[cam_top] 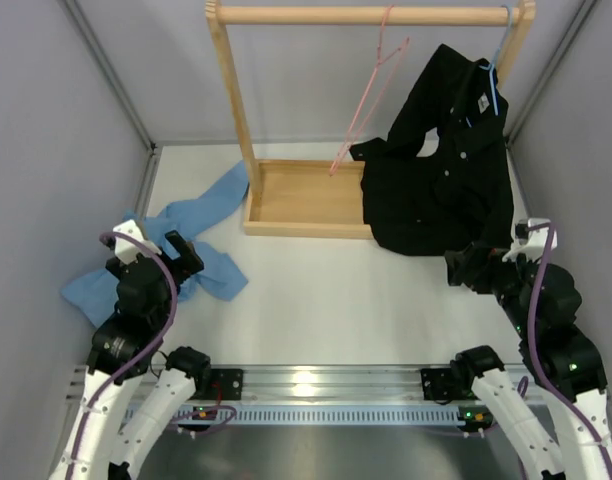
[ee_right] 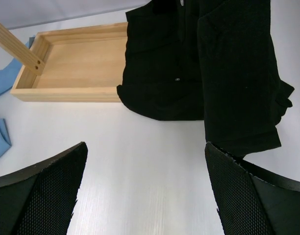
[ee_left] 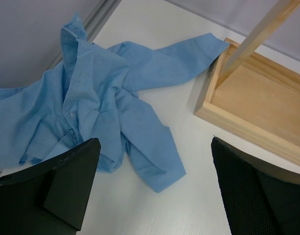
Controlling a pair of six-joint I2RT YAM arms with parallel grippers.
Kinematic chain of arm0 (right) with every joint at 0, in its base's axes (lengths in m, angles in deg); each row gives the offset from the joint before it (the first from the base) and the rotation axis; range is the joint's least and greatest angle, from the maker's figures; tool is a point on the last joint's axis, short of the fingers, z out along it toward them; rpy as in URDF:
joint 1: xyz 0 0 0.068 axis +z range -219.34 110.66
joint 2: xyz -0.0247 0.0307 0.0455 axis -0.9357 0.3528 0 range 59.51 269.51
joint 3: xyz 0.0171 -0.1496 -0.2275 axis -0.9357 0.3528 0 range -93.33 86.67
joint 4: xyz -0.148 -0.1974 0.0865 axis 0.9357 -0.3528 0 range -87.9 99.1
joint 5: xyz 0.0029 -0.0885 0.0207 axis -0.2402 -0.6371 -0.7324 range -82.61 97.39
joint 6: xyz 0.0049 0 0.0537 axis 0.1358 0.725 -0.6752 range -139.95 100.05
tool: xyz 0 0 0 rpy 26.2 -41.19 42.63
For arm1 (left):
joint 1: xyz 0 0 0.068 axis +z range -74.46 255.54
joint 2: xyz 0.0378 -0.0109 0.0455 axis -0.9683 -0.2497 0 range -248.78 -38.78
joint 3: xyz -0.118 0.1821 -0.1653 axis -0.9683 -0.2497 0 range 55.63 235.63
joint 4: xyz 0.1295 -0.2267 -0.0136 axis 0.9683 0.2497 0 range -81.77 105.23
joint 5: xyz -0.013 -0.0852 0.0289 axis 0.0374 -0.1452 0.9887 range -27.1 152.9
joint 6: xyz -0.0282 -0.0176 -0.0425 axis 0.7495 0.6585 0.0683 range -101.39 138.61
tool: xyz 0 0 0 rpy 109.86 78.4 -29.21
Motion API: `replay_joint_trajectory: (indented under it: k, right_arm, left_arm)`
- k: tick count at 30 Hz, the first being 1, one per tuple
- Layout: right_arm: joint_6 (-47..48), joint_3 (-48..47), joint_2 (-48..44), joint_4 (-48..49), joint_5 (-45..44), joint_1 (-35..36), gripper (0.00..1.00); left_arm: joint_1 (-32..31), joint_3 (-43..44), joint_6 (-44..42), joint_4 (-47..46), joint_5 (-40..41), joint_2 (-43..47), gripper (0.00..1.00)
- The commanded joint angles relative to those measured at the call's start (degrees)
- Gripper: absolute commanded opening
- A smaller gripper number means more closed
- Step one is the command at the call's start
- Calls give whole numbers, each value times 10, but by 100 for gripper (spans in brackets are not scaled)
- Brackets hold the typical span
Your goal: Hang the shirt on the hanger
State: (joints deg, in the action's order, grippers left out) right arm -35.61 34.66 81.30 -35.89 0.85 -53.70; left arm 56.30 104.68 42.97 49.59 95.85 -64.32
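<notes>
The shirt (ee_left: 91,93) lies crumpled on the bench (cam_top: 336,300), off the left end of the wooden rack (cam_top: 306,195). One sleeve stretches to the left corner of the rack's tray and seems to touch it. Its long axis runs on a slant from that corner away toward the near left. The left hand (ee_left: 155,166) hangs well above the bunched middle of the shirt with its fingers wide apart and nothing between them, so the left arm is plainly the nearer one. The right hand (ee_right: 145,161) is off the rack's right end, fingers equally spread and empty, facing the hem of the black shirt (cam_top: 441,170) that hangs there.

The hanger (cam_top: 370,103) hooks over the rack's top rail, left of the black shirt. It tilts so its lower corner drops toward the tray.

In the overhead view the left arm covers the shirt's middle. In the left wrist view the cloth runs off the left edge. The collar is hard to pick out among the folds. I cannot tell whether the hanger's low corner touches the tray, as the wire is too thin.
</notes>
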Motion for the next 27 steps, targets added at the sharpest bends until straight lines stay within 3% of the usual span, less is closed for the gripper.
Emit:
replay_joint_trajectory:
  k: [1, 7, 13, 16, 17, 20, 27]
  right_arm:
    - [-6, 1, 3, 19, 1, 8, 99]
    - [-15, -2, -25, 39, 40, 8, 99]
    - [-28, 2, -24, 38, 85, 8, 99]
    - [-39, 9, -23, 40, 118, 8, 99]
    - [-43, 11, -23, 40, 130, 8, 99]
    - [-46, 16, -24, 41, 155, 8, 99]
    - [-45, 42, -30, 59, 193, 8, 99]
  left_arm:
    - [0, 6, 24, 6, 46, -17, 98]
    - [10, 29, 132, 74, 211, -91, 98]
    - [22, 63, 239, 86, 201, -183, 98]
    - [108, 87, 254, 65, 114, -287, 98]
    - [157, 100, 257, 58, 101, -332, 98]
    - [217, 113, 284, 31, 110, -391, 98]
    - [265, 128, 250, -70, 101, -521, 98]
